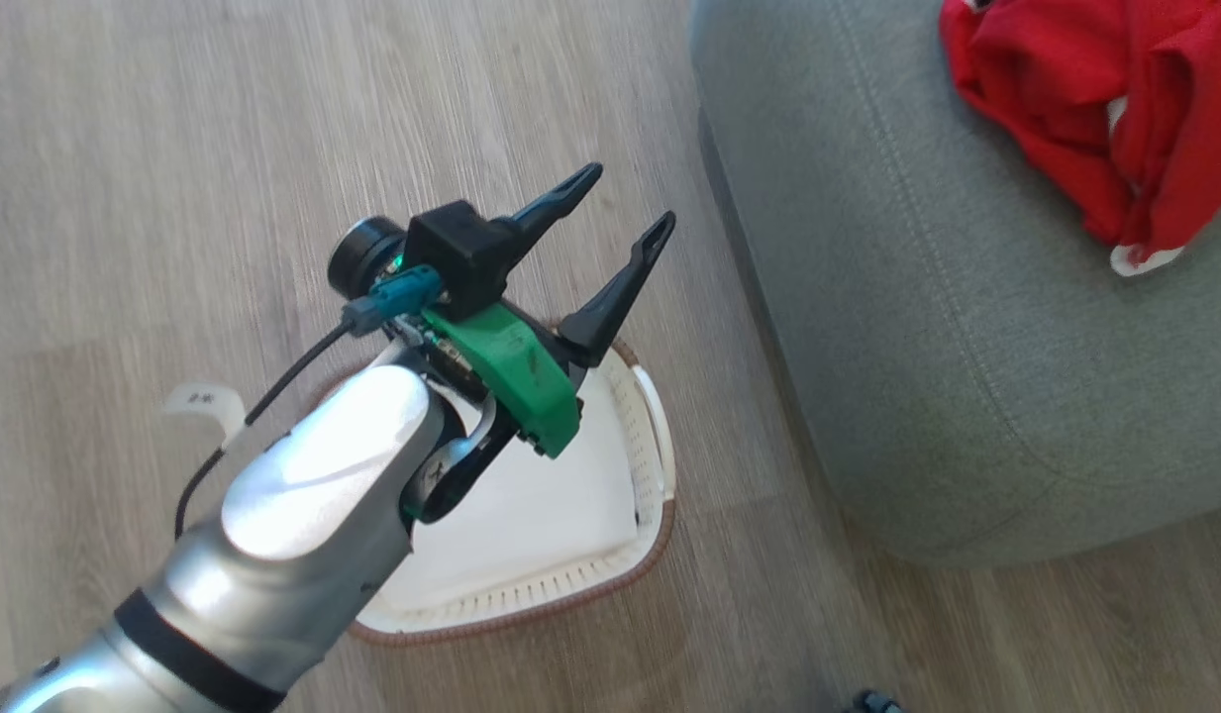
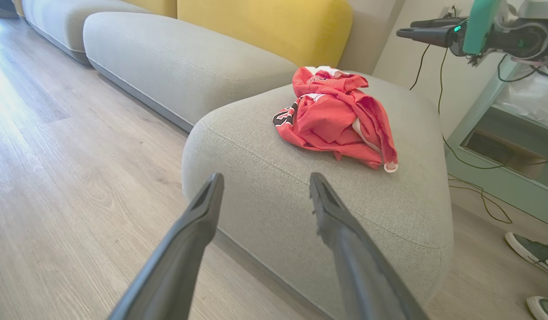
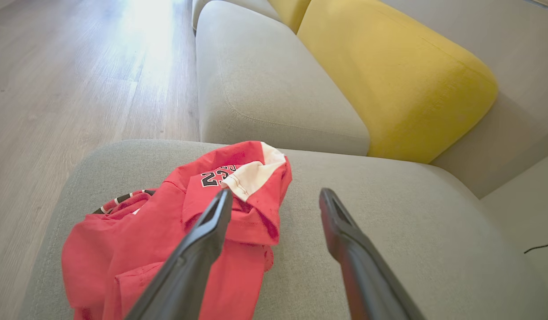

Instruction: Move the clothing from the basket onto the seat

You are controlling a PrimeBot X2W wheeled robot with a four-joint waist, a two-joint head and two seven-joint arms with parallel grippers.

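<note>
Silver left arm angles up over the basket, its left pincer spread wide, gripping nothing; the right pincer points, parted, at the clothing. White base shows in the basket on the wood floor, and the red heap lies on the grey-green seat beside it.

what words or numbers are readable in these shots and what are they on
"23": black digits edged in white, on the red clothing lying on the seat; a white fold covers part of the second digit.
Black-and-white lettering at the clothing's edge, left wrist view: folded over, unreadable.
Small dark marks on a white tab beside the basket: too small to read.
</note>
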